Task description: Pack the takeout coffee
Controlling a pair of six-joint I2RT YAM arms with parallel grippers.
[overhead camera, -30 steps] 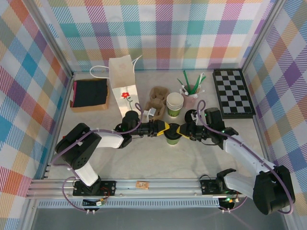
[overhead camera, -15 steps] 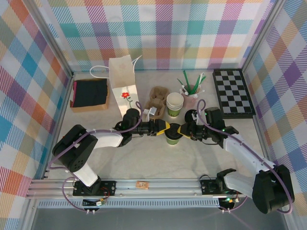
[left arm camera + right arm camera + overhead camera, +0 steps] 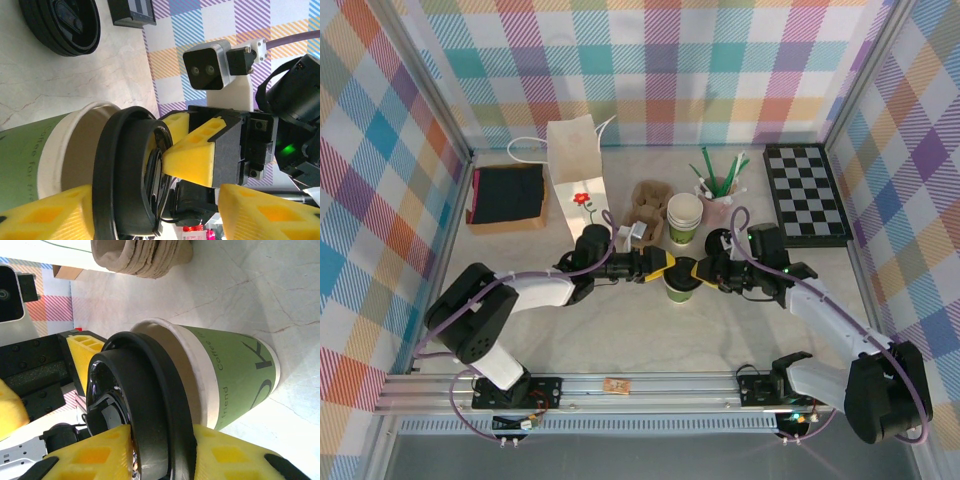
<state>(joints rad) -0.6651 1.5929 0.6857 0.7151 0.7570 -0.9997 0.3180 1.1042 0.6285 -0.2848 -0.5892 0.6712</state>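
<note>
The left fingers [image 3: 45, 215] are opening wider than a moment ago, while the right fingers [image 3: 235, 460] are pinching the black lid [image 3: 135, 405] sitting crooked on the green coffee cup [image 3: 680, 289] in the middle of the table [image 3: 620, 340], so pressing it shut and bagging are still waiting.

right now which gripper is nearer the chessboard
Right. The right gripper, clamped on the black lid, lies left of the chessboard; the left gripper is beyond the coffee cup, farther away.
</note>
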